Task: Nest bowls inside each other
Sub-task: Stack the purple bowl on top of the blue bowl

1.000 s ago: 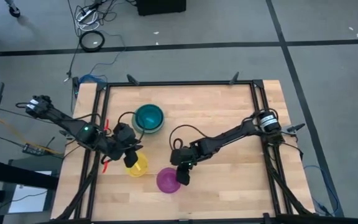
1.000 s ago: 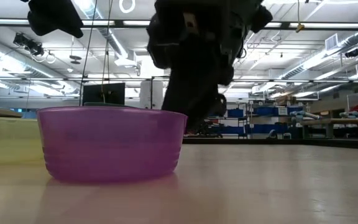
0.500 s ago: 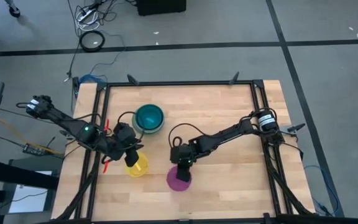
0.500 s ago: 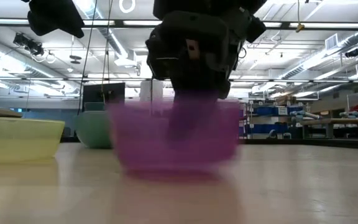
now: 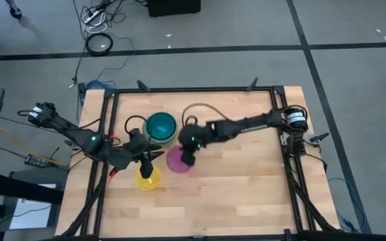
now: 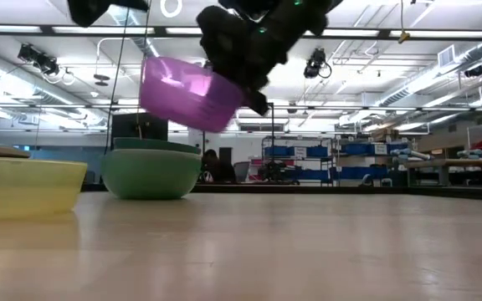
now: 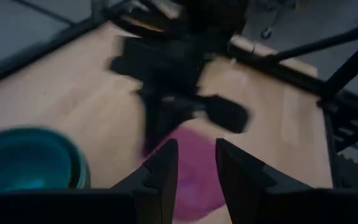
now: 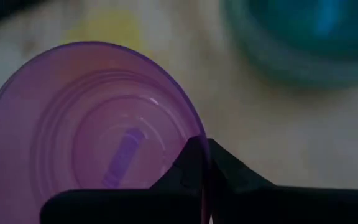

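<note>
A purple bowl [image 5: 175,163] hangs tilted above the table, with my right gripper [image 5: 187,158] shut on it. In the low view the purple bowl [image 6: 187,92] is in the air, just above and beside a sage green bowl [image 6: 151,174]. That bowl stands on its base at the far middle with a teal bowl [image 5: 160,127] nested inside it. A yellow bowl [image 5: 147,179] rests on its base nearer the front. My left gripper [image 5: 154,158] hovers open above the yellow bowl, empty, with the purple bowl just beyond its fingertips [image 7: 166,168]. My right gripper pinches the purple bowl's rim [image 8: 190,132] on the side toward the table's right, one finger inside the bowl and one outside. The fingers slant down from the right. The bowl is lifted clear and tips, its mouth facing up and toward the gripper.
Black frame rails [image 5: 193,89] run along the table's edges. A red clamp [image 5: 112,178] sits at the left rail. Bare wood lies open on the right half of the table [image 5: 246,187].
My right gripper has pushed the purple bowl a little toward the right, shut on its rim, then lifted it clear. It carried the bowl up and toward the far left, up to the green and teal bowls. My left gripper has tipped upward.
</note>
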### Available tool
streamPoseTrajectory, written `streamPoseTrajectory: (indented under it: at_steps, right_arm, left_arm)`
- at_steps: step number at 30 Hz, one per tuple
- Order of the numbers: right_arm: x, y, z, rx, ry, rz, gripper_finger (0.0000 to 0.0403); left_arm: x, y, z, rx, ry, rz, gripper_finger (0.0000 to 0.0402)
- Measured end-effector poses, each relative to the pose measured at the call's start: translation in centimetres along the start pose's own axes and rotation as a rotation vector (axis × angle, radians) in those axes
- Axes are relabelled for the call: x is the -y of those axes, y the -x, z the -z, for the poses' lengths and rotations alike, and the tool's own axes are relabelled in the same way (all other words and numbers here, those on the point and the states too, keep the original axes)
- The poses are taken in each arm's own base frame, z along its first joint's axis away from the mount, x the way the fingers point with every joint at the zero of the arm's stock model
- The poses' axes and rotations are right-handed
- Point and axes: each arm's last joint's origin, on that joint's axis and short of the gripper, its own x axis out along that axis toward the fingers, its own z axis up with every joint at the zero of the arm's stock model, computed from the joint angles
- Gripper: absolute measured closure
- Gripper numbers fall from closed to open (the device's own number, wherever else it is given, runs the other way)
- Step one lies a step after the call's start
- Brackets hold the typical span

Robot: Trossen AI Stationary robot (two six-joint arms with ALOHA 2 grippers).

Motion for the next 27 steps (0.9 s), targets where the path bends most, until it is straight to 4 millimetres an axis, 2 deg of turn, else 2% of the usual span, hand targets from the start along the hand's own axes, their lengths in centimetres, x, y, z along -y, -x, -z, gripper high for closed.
streamPoseTrajectory:
  at_steps: [2, 7, 12, 22, 27]
  right_arm:
    - [0.9, 0.2, -1.7, 0.093, 0.002, -0.004, 0.0402]
    - [3.2, 0.9, -4.5, 0.267, 0.011, -0.005, 0.0403]
    - [5.7, 1.0, -6.2, 0.382, -0.010, 0.023, 0.0403]
    - [9.1, -2.3, -5.8, 0.397, -0.037, 0.072, 0.0403]
    - [10.7, -3.8, -5.1, 0.375, -0.058, 0.116, 0.0403]
  left_arm:
    - [0.2, 0.0, -0.3, 0.032, -0.011, 0.015, 0.0285]
    - [0.5, 0.2, -1.0, 0.091, -0.022, 0.042, 0.0285]
    - [0.5, 0.7, -1.9, 0.178, -0.025, 0.028, 0.0285]
    - [0.5, 1.9, -3.7, 0.325, -0.039, 0.032, 0.0285]
    - [0.3, 2.2, -3.9, 0.342, -0.050, 0.011, 0.0285]
